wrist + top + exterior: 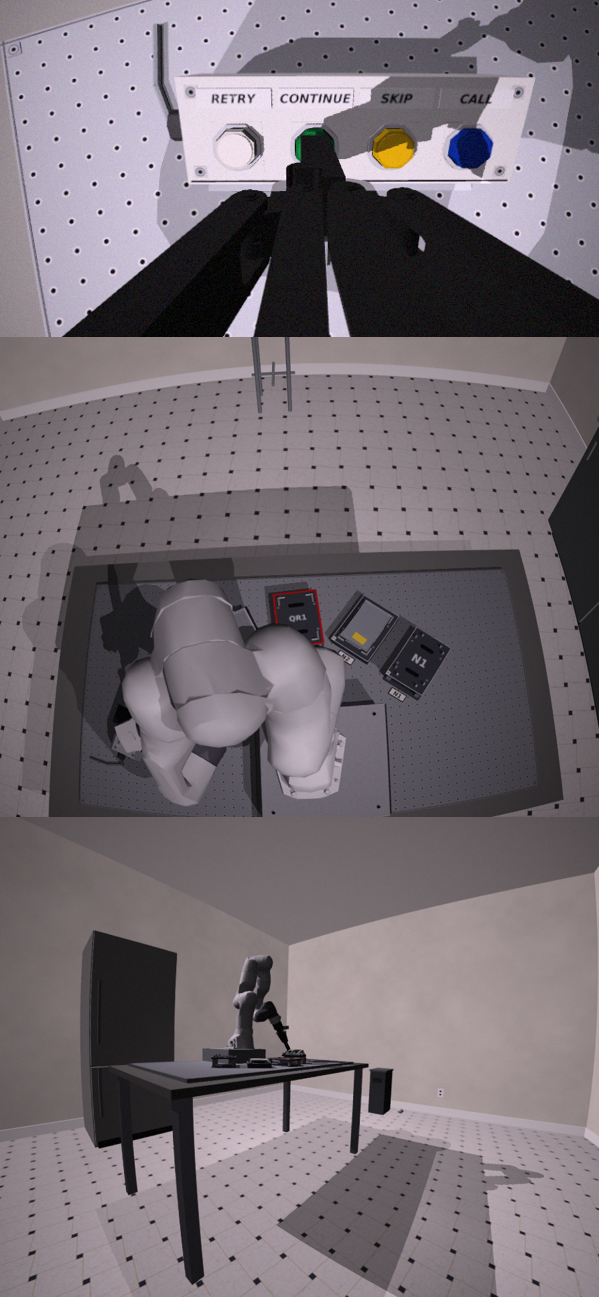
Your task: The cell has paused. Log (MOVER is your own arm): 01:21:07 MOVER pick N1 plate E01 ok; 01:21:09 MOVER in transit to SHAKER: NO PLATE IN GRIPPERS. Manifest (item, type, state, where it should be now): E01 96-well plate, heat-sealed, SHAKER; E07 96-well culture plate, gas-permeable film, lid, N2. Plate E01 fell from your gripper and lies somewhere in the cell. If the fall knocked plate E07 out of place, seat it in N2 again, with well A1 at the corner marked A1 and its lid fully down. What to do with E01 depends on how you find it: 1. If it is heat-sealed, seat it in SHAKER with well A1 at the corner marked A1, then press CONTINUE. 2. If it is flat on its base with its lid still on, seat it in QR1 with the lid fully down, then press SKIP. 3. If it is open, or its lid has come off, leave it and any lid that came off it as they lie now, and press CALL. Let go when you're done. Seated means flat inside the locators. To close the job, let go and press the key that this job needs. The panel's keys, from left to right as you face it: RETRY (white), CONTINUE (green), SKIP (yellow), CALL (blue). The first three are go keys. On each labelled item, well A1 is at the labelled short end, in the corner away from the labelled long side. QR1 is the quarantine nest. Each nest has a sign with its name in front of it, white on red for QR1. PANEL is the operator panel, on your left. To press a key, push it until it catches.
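Pressing its closed, empty fingertips together into one blunt point, the gripper (315, 155) bears on the green CONTINUE key (311, 137) of the panel (510, 118), presumably to close the job.

The end effector (315, 157) was closed with nothing between its fingers, and its black tip covered most of the green button (309, 137) under the word CONTINUE. The white button (235, 148), yellow button (394, 148) and blue button (470, 148) stood free on the white panel (509, 118), which lay on a perforated surface (94, 188).
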{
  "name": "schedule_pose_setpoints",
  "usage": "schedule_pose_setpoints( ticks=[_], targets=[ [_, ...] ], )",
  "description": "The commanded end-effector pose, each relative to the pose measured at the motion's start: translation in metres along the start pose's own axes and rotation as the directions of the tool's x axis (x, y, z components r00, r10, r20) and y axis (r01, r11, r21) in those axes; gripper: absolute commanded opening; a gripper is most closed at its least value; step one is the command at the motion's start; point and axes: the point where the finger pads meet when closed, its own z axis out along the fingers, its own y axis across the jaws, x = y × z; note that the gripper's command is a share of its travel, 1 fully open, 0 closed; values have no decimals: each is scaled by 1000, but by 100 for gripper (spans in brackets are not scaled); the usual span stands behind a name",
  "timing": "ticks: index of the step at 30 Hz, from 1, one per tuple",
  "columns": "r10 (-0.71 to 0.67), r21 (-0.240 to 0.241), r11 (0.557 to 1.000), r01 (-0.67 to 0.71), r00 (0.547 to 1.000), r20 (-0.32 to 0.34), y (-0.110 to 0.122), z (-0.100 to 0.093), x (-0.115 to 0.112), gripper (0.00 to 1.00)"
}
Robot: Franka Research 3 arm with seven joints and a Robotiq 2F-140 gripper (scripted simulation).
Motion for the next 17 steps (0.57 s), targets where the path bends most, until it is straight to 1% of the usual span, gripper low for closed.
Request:
schedule_pose_setpoints(
  ticks=[1,17],
  targets=[
    [4,0,1000,-4,1000,-2,0,1,0,10],
    [4,0,1000,-4,1000,-2,0,11,0,10]
  ],
)
